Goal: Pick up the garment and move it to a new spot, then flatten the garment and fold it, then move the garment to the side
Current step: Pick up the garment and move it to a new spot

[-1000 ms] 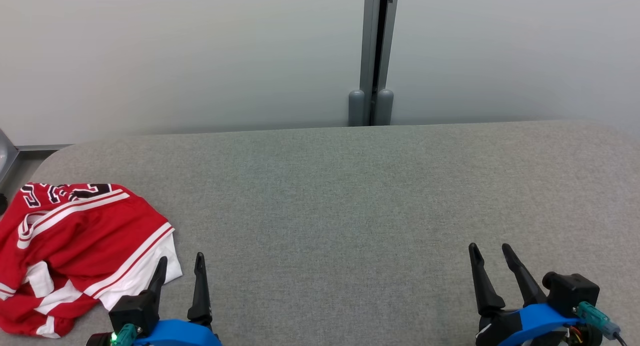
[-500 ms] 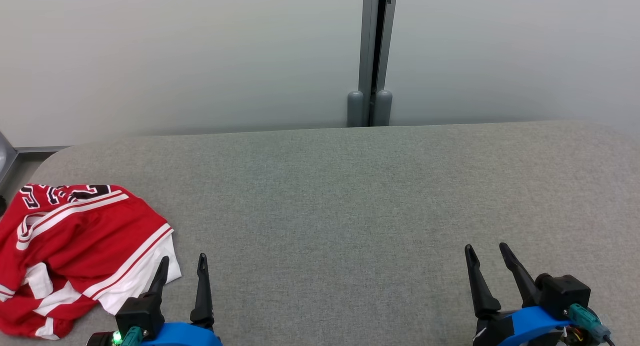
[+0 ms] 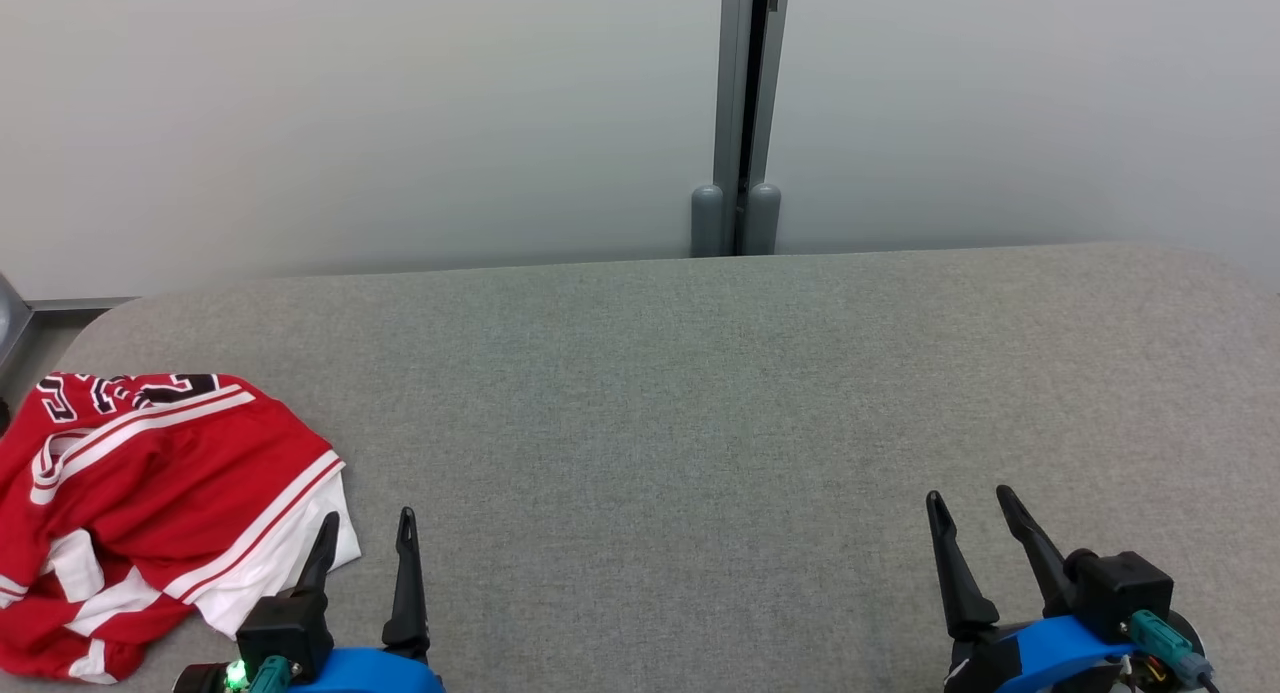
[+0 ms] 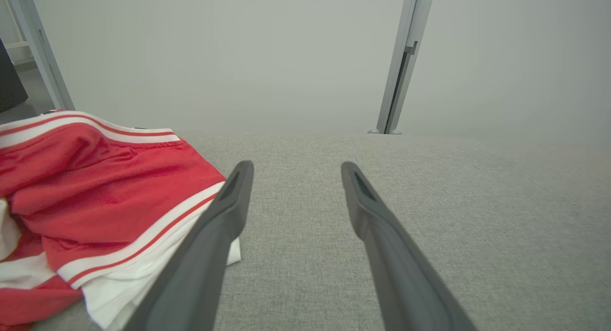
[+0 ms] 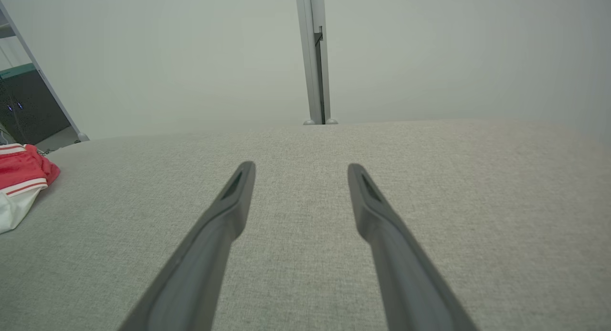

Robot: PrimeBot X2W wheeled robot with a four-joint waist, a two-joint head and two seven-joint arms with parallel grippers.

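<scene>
The garment (image 3: 150,493) is a crumpled red piece with white stripes, white trim and black lettering, lying at the left end of the grey padded table (image 3: 700,403). My left gripper (image 3: 367,521) stands open just right of its white hem, nothing between the fingers. In the left wrist view the garment (image 4: 95,207) lies left of the open left gripper (image 4: 296,166), its hem beside the left finger. My right gripper (image 3: 970,495) stands open over bare table at the lower right. The right wrist view shows the open right gripper (image 5: 301,166) and the garment (image 5: 21,180) far to the left.
A pale wall with a grey vertical post (image 3: 740,113) runs behind the table's far edge. The table's rounded left corner (image 3: 100,323) is close to the garment. A dark cabinet (image 5: 28,106) stands beyond the table's left end.
The whole head view has shifted a little, so the camera moved. Both grippers stay open and nearly in place. The garment lies as before.
</scene>
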